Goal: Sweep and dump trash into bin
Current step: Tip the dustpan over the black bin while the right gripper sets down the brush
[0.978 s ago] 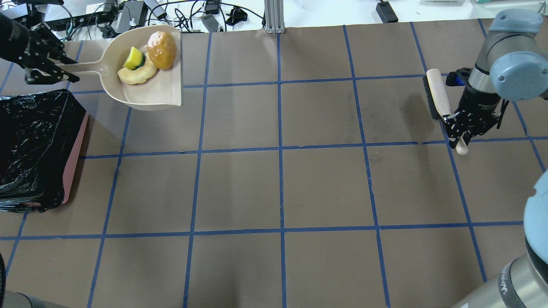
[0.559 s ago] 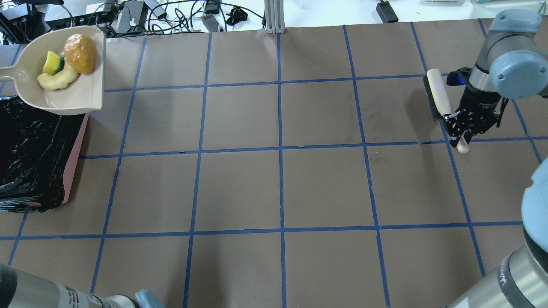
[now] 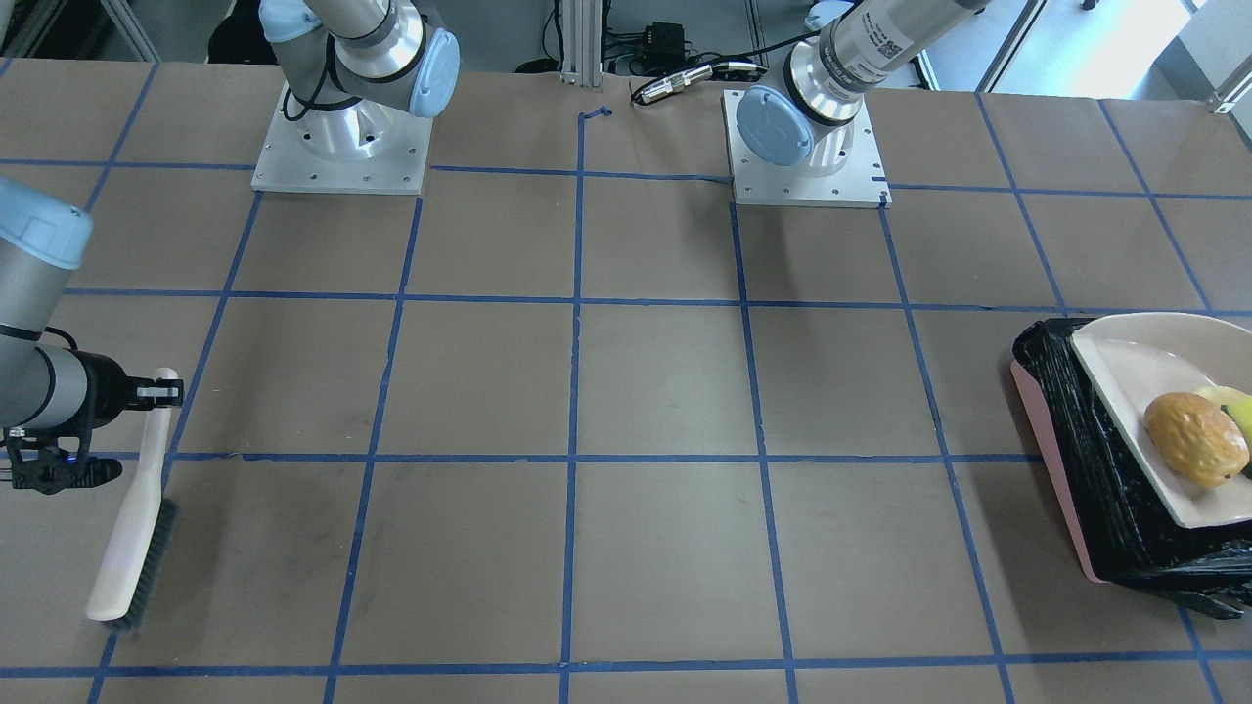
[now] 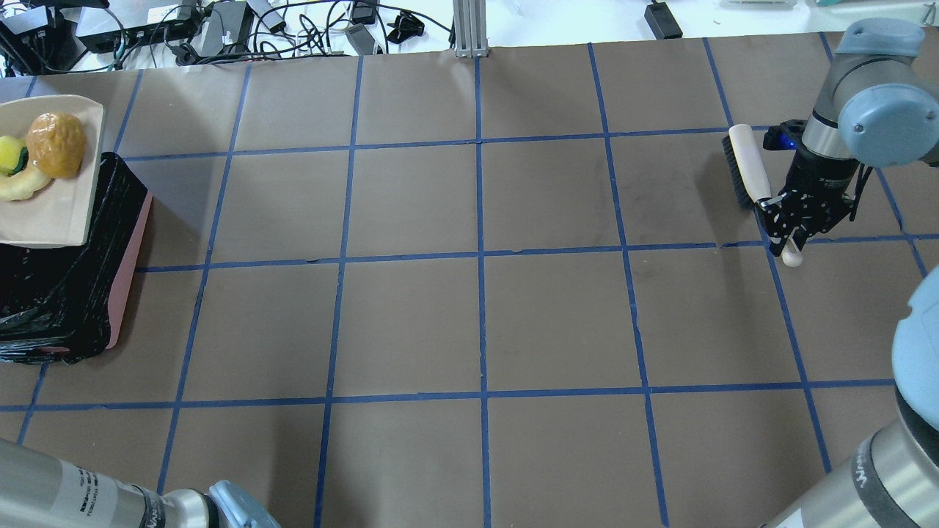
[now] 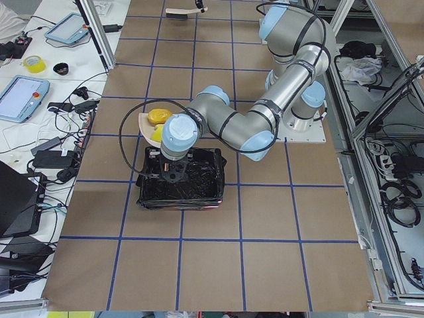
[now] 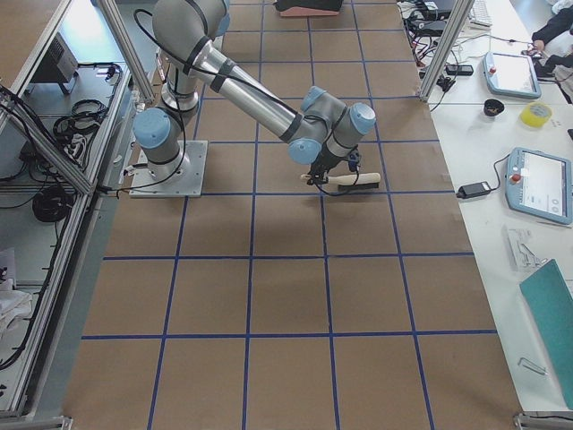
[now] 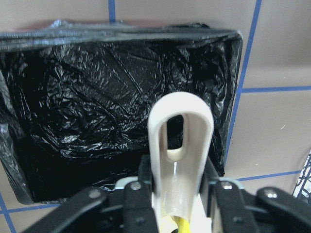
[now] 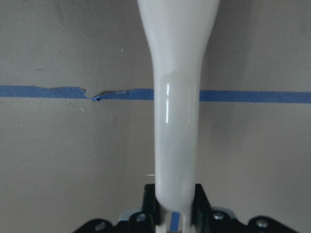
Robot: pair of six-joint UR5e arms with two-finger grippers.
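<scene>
My left gripper is shut on the loop handle of the beige dustpan and holds the pan over the far end of the bin, a pink-sided box lined with a black bag. The trash lies in the pan: a golden-brown lump, a cream curved piece and a yellow sponge block. In the front-facing view the pan and the lump are above the bin. My right gripper is shut on the handle of the beige brush, far right.
Brown table surface with a grid of blue tape lines. Cables and power supplies lie beyond the far edge, and a metal post stands there. The arm bases stand at the robot's side.
The dustpan with the trash has moved left, from beside the bin to above its far end. My left gripper has left the overhead view. The right gripper and brush have barely moved.
</scene>
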